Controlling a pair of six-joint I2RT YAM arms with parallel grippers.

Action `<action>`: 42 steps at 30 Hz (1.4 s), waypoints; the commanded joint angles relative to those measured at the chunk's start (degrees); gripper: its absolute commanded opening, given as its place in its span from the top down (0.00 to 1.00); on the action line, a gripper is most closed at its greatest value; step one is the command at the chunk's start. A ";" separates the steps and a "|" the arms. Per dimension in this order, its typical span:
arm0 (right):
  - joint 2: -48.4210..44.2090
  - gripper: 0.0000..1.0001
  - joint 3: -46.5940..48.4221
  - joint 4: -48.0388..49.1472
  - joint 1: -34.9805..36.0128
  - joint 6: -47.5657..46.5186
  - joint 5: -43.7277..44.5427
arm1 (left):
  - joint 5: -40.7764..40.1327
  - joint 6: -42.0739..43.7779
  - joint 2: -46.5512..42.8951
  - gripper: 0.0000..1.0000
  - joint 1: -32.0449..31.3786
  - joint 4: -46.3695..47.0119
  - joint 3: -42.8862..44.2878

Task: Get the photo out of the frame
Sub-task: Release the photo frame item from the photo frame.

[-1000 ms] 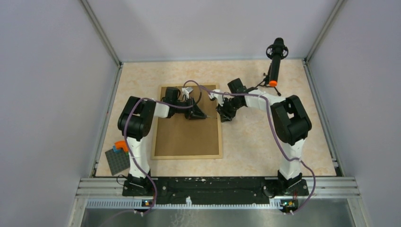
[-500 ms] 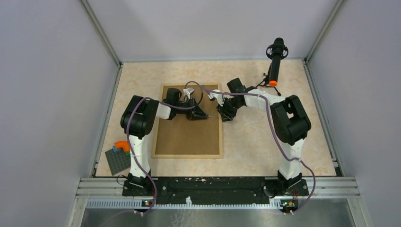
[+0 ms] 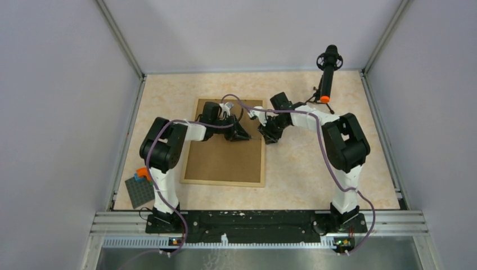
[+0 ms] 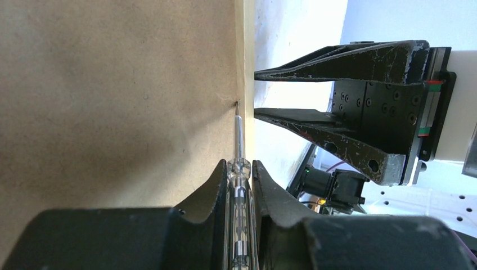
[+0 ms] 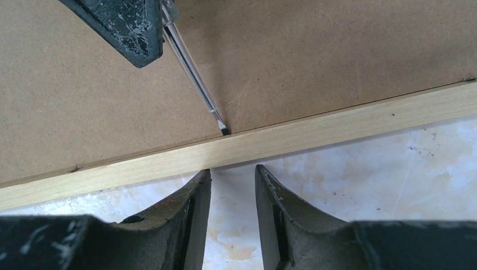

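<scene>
The left gripper (image 4: 240,169) clamps a thin screwdriver (image 4: 238,132), its tip in the seam where the backing board (image 4: 112,84) meets the face-down frame (image 5: 315,132). The photo, I'd guess, lies hidden underneath. Pry shallow and gently. The right gripper (image 5: 232,180), jaws narrowly parted and empty, should brace the frame's outer edge.

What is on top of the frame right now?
The frame lies brown back up. Only a screwdriver tip, held by the left gripper, rests on it, at the seam with the wooden rim. Anything under the back is covered; no photo shows.
</scene>
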 commanded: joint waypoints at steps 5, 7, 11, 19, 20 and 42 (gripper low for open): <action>0.31 0.61 1.15 10.58 3.28 3.99 -4.48 | 3.41 -1.43 -3.90 1.00 -4.78 0.52 3.45; -1.14 0.57 1.82 9.35 2.06 6.19 -3.23 | 1.75 1.34 -5.24 1.00 -2.42 -4.63 3.51; -4.29 0.48 3.96 2.94 -0.50 13.06 -0.47 | 0.30 5.65 -9.10 1.00 2.22 -9.09 3.51; -11.27 0.36 4.77 -2.45 -1.62 35.06 2.46 | -0.14 9.78 -13.54 1.00 6.09 -13.90 4.95; -11.01 0.36 5.21 -3.14 -1.30 40.54 4.43 | -0.62 10.30 -14.07 1.00 7.10 -14.64 5.18; -1.67 0.40 5.89 -7.70 6.49 71.36 27.53 | -6.65 15.17 -29.59 1.00 15.93 -22.94 -0.57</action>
